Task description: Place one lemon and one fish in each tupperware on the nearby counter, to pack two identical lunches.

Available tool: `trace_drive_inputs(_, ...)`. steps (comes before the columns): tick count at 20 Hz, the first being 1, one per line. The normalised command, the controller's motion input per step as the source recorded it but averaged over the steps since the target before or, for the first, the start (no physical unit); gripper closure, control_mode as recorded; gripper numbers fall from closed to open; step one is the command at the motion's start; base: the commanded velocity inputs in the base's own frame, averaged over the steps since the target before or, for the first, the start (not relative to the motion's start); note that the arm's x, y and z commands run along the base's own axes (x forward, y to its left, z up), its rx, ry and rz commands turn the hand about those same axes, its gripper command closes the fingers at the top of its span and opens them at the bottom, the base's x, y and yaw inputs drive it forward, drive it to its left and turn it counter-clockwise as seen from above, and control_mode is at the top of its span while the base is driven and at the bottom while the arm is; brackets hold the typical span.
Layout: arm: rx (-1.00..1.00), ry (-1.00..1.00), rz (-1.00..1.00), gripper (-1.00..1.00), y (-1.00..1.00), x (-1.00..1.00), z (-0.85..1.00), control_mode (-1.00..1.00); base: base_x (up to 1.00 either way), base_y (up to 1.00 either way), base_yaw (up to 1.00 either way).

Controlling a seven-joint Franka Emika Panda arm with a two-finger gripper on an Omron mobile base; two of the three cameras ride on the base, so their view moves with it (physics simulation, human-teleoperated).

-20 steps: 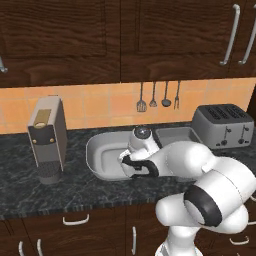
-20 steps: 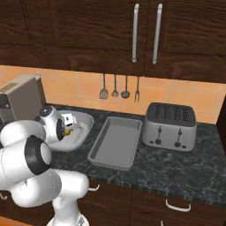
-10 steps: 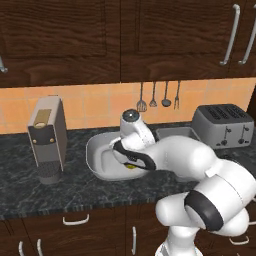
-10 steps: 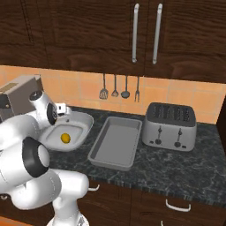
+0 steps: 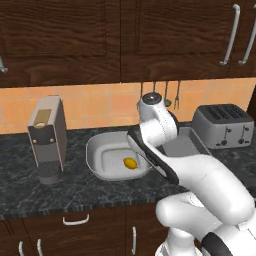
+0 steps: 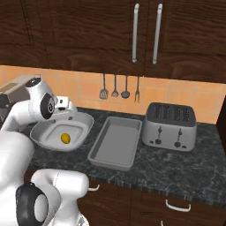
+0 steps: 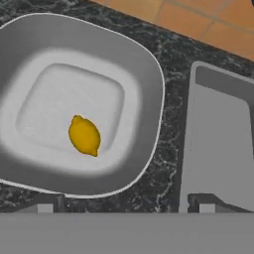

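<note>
Lemon [image 7: 84,135] lies on floor of left tupperware [image 7: 144,74], free of gripper [image 7: 126,208]. Your jaws stand apart, above tub's near rim. Second tupperware [image 6: 115,142] sits just right on counter [image 5: 30,192], before toaster [image 6: 171,127].

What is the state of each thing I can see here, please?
Left tupperware: holds one lemon, no fish.
Lemon: lying loose on the tub floor, not held.
Right tupperware: empty.
End effector: open, above the tubs, holding nothing.
Toaster: slots empty.
Upper cupboard doors: shut.
</note>
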Motion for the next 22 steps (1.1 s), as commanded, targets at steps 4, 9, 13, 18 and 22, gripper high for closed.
trace_drive_inputs(4, 0.14, -0.16, -0.03, -1.00, -1.00, -1.00, 0.40, -1.00, 0.00, 0.00, 0.00)
trace_drive_inputs(9, 0.01, -0.01, -0.02, -1.00, -0.80, -0.80, 0.24, 1.00, -0.20, -0.20, 0.00)
trace_drive_inputs(13, 0.00, 0.00, 0.00, -1.00, 0.00, 0.00, 0.00, 1.00, -1.00, -1.00, 0.00)
trace_drive_inputs(18, 0.00, 0.00, 0.00, -1.00, 0.00, 0.00, 0.00, 1.00, -1.00, -1.00, 0.00)
trace_drive_inputs(22, 0.00, 0.00, 0.00, -1.00, 0.00, 0.00, 0.00, 1.00, -1.00, -1.00, -0.01)
